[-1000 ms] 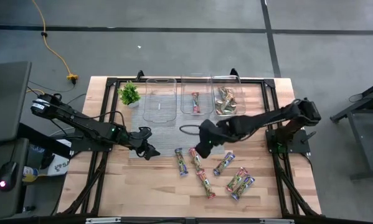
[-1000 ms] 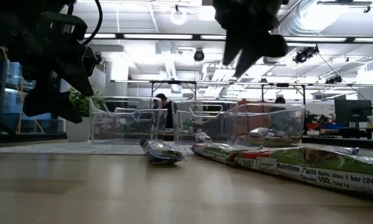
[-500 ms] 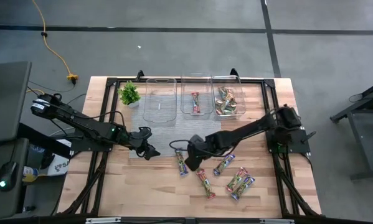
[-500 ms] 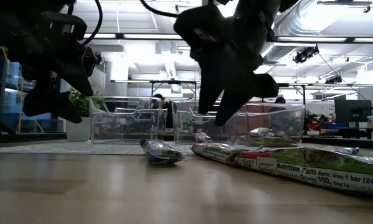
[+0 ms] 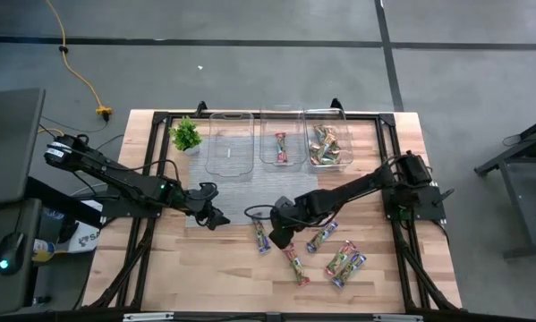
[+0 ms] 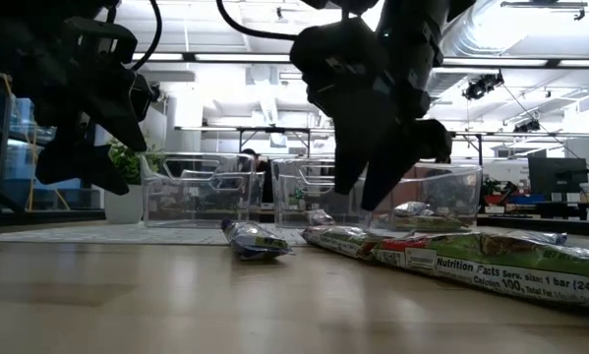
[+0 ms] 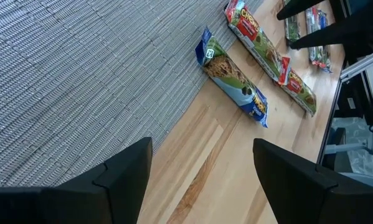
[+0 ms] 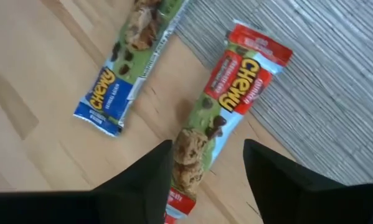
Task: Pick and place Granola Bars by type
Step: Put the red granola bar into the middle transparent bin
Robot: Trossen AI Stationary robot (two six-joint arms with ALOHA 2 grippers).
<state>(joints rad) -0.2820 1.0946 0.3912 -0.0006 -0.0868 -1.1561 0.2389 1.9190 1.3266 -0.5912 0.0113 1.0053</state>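
Observation:
Several shiny granola bars lie flat on the wooden table near its front. My right gripper point(image 5: 275, 234) is open and hovers over a red-ended bar point(image 8: 226, 106), one finger on either side of its lower half, clear of it in the low view point(image 6: 363, 197). A blue-ended bar point(image 8: 127, 62) lies just beside it. My left gripper point(image 5: 216, 218) is open and waits above the edge of the grey mat point(image 7: 80, 81), left of the bars. More bars point(image 5: 339, 259) lie toward the table's right. Three clear tubs stand at the far edge.
The left tub point(image 5: 229, 143) shows no bars, the middle tub point(image 5: 281, 139) holds a red bar and the right tub point(image 5: 327, 143) holds several bars. A small green plant point(image 5: 186, 135) stands left of the tubs. Bare wood lies at the table's near left.
My right gripper has swung from the middle of the table toward the near left and come down over the red-ended bar, staying open. The bars and my left arm have kept still.

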